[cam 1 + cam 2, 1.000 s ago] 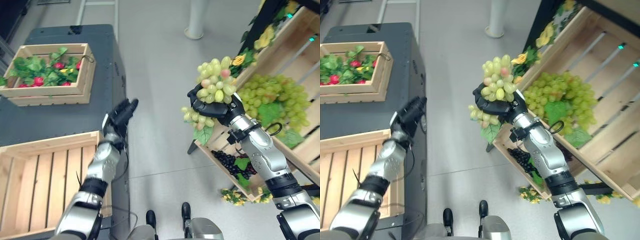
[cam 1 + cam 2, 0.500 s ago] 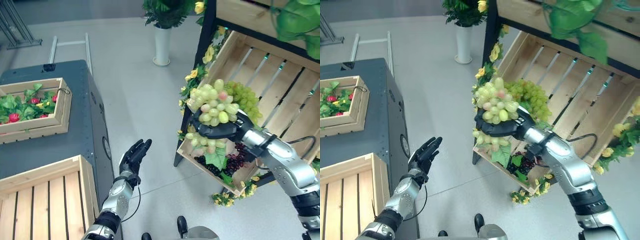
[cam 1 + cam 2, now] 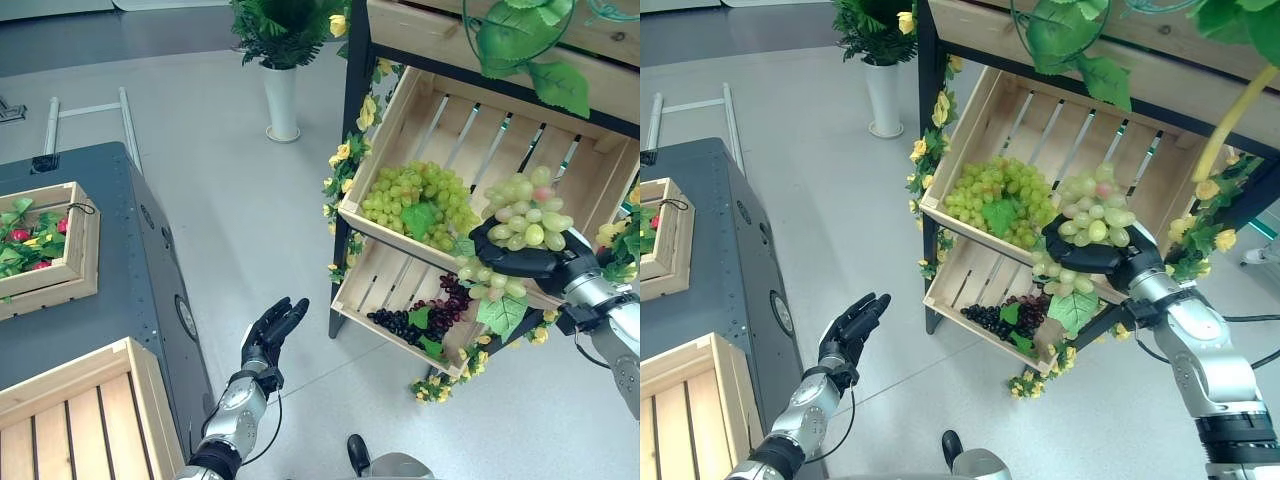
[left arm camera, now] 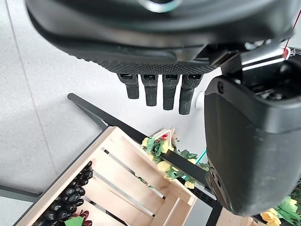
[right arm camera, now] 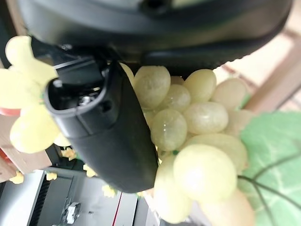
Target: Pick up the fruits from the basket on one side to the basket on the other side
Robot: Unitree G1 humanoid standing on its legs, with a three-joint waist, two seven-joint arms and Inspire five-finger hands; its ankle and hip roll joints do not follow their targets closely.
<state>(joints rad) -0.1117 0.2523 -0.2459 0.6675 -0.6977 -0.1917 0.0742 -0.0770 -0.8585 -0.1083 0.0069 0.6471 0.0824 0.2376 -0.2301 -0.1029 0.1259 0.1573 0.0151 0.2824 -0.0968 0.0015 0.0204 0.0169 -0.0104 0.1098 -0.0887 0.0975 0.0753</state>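
My right hand is shut on a bunch of green grapes with a leaf hanging below, held in front of the slanted wooden shelf crate. In the right wrist view the thumb lies across the grapes. A second green bunch rests in that upper crate. Dark grapes lie in the lower crate. My left hand is open, fingers straight, above the floor beside the dark table. An empty slatted crate sits on the table's near end.
A small crate of red fruit and leaves stands on the far part of the table. A potted plant in a white vase stands on the floor behind. Yellow flowers trim the shelf frame. Open floor lies between table and shelf.
The camera has swung toward the shelf. My right hand has carried the green bunch rightward, now in front of the upper crate's right part. The left hand stays open, low by the table.
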